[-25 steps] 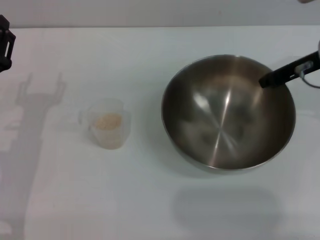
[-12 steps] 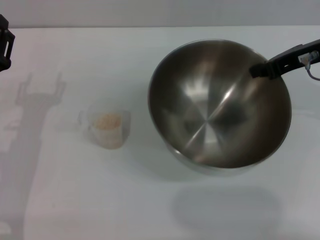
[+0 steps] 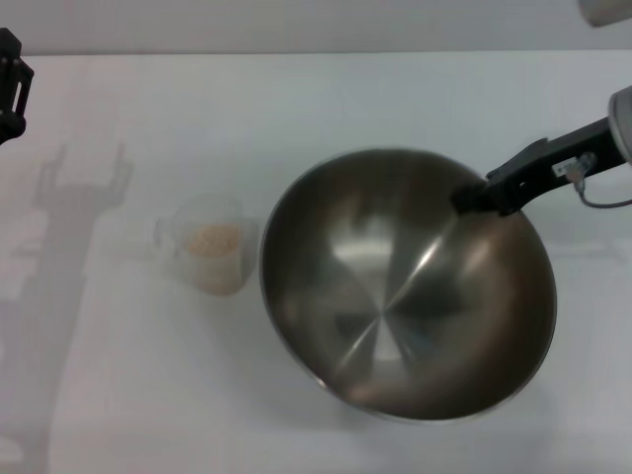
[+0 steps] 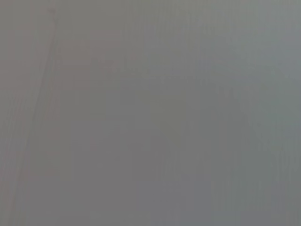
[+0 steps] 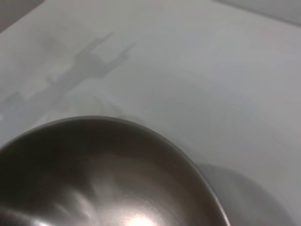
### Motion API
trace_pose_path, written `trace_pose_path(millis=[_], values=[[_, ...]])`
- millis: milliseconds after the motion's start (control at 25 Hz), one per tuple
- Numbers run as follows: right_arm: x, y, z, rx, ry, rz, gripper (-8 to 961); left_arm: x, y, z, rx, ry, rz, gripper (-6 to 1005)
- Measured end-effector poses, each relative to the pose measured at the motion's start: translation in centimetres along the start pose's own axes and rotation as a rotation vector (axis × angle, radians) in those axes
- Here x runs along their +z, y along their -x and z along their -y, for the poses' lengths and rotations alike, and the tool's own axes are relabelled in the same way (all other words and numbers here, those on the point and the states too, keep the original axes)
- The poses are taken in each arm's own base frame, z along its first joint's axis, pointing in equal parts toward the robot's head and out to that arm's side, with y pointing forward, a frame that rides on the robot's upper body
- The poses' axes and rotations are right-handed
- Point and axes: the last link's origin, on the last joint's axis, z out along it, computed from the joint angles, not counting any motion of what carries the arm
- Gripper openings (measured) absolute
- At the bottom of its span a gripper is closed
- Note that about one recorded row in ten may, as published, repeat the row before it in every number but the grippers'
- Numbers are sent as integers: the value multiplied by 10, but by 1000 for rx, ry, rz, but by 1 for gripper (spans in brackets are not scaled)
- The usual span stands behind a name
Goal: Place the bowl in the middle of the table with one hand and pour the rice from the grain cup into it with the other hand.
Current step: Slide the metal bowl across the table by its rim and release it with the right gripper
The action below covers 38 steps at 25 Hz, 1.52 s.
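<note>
1. The large round stainless-steel bowl [image 3: 405,296] is shiny brushed grey inside, with pale streaks.
2. The small frosted plastic grain cup [image 3: 210,247] is translucent white.
3. The rice [image 3: 213,240] is pale beige.
4. The flat worktop [image 3: 197,118] is plain white.
5. The right pincer [image 3: 472,197] is black.

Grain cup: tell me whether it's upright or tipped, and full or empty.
Upright on the table, beside the bowl. The grain cup holds rice, unpoured; fill level cannot tell.
</note>
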Motion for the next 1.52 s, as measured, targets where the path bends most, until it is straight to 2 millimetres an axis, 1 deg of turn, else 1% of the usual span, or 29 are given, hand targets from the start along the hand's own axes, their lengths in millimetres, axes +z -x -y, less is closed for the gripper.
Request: trace_pose_path(millis=[40,480,800,960,1160,1320,1520], values=[[5,0,-3,-8,14,-21,6,-1,0,0,0,0,0,743],[23,-3,-2,3,28,-102,7,-2,-1,0,-1,0,-7,743],[28,-3,-1,5,21,-120,8,-5,-1,0,-4,-5,-10,743],[35,-3,-1,13,38,-137,9,-5,-1,0,-5,-5,-10,743],[39,-3,-3,-3,43,-160,34,-6,-1,0,-24,-6,-11,743],[38,0,-4,-19,37,-162,204,-6,-1,1,-31,-6,-11,743],[30,7,-5,-71,8,-133,303,-8,-1,1,-32,-10,-8,743]])
